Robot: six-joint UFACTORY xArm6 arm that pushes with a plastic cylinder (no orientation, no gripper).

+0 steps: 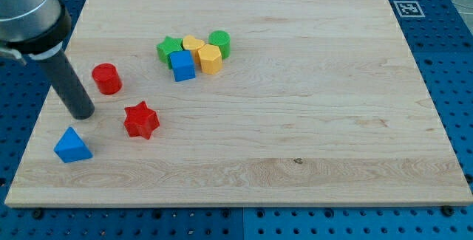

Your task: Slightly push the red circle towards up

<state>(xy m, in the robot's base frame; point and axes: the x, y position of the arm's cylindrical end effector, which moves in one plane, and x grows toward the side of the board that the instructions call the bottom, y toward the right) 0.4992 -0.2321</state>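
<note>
Camera view, rod upright, my tip (83, 113) lower-left of red circle (106, 78)

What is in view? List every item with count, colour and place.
red cylinder block: one, red, board's left.
red star block: one, red, below-right of the cylinder.
blue triangular block: one, blue, lower left.
cluster at top centre: green star block, yellow heart-shaped block, green cylinder block, blue cube block, yellow hexagonal block.
wooden board: one, pale.
my tip: one, dark, left of and below the red cylinder, apart from it.
</note>
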